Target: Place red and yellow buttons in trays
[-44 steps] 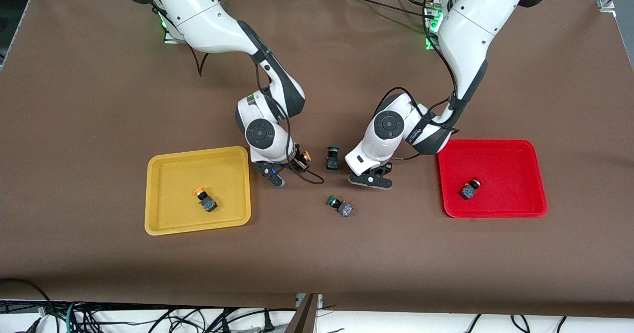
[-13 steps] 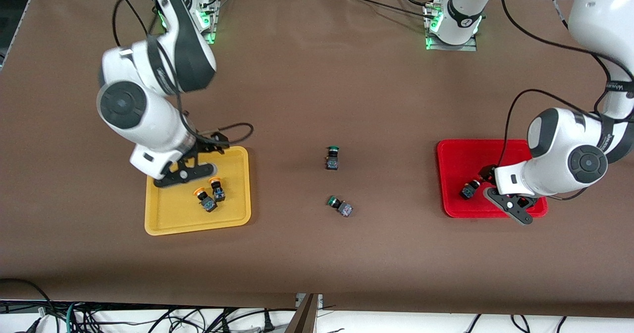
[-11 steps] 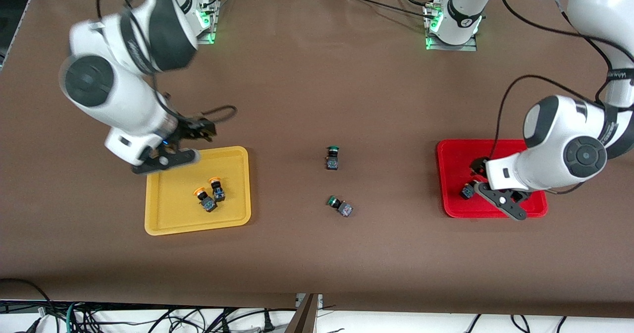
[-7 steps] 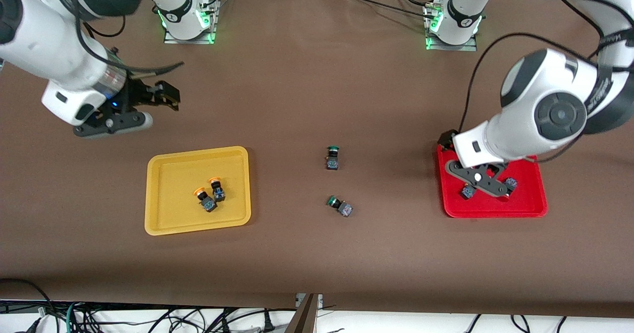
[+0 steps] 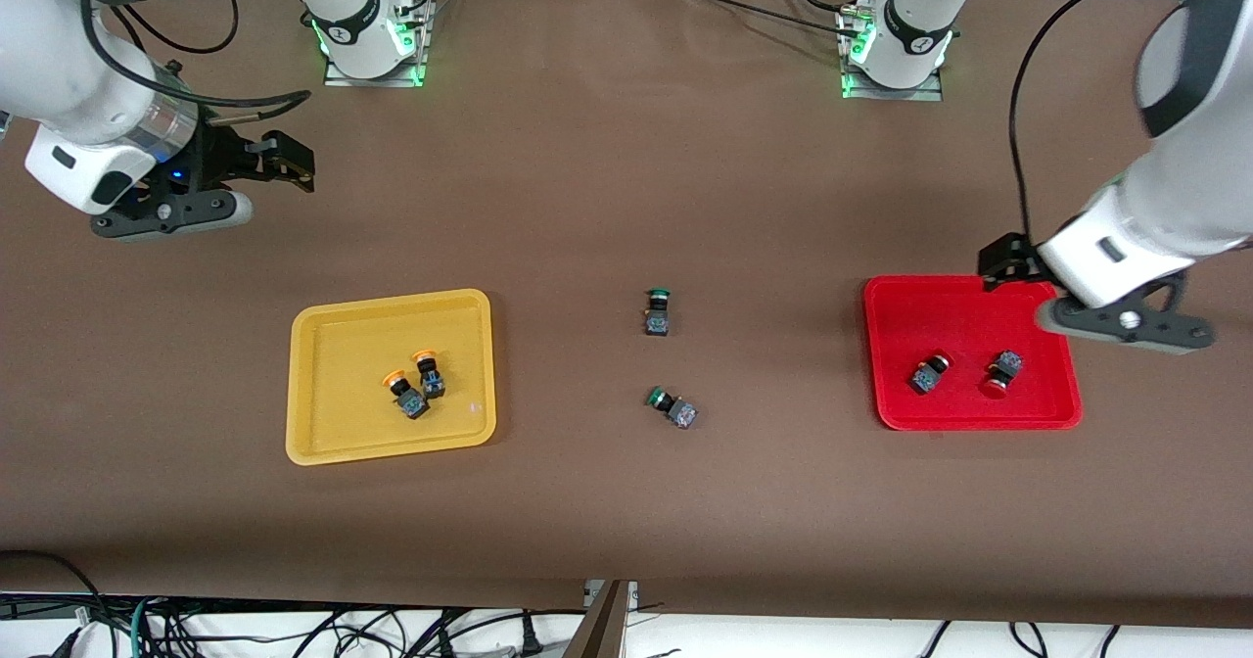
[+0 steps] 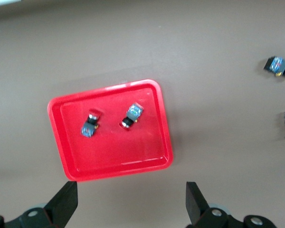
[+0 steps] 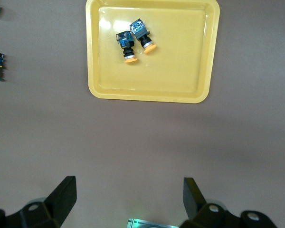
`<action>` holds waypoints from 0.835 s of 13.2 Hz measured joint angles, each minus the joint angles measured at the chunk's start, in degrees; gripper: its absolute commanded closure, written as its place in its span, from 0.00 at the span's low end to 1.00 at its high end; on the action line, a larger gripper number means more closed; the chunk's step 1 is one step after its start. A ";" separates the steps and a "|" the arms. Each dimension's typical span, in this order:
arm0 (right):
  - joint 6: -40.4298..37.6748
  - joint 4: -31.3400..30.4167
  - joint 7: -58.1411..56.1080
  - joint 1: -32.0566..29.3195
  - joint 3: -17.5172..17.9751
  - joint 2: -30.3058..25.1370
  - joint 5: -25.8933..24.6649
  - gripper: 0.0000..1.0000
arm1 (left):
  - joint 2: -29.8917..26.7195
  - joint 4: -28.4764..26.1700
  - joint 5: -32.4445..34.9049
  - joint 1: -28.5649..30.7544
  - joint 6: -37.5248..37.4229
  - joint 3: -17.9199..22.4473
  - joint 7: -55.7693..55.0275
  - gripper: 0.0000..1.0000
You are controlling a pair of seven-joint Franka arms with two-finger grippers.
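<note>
Two red-capped push-button switches with dark grey blocky bodies (image 5: 963,372) now lie side by side in the shallow red plastic tray with rounded corners (image 5: 979,419), one more than seconds ago, when a single switch lay there. Two orange-yellow-capped switches (image 5: 416,384) lie touching in the matching yellow plastic tray (image 5: 323,443), likewise up from one.

Both arms have pulled clear since dropping their loads. The left gripper (image 5: 1126,323) has lifted away and now hangs over the red tray's rim at about two o'clock from the red pair, its jaws spread wide with nothing between them, as the left wrist view confirms. The right gripper (image 5: 171,215) has swung off to about ten o'clock from the yellow tray, over the bare brown table cover (image 5: 626,501), its jaws equally wide and empty.

Two green-capped switches (image 5: 666,359) lie untouched at mid-table between the trays, where they have been throughout.

With all four coloured buttons sorted by colour, the job looks finished; only retreat to rest seems left.
</note>
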 measured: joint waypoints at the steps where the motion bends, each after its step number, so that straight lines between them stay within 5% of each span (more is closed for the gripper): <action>1: 0.00 -0.31 -0.01 -0.35 0.22 -0.36 -0.06 0.01 | -2.22 -1.60 -3.47 -1.96 -0.09 5.47 0.12 0.00; 3: 0.03 -0.41 -0.01 -0.38 0.51 -0.55 -0.37 0.01 | -9.12 -10.32 -5.97 -3.27 3.45 9.56 0.27 0.00; 6: 0.80 -0.42 -0.01 -0.42 0.61 -0.32 -0.79 0.00 | -17.23 -20.66 -5.98 -7.02 7.96 10.06 -0.12 0.00; 11: 1.80 0.29 -0.01 -0.81 0.60 -0.12 -1.71 0.01 | -18.86 -20.99 -5.93 -12.74 7.80 13.51 -0.70 0.00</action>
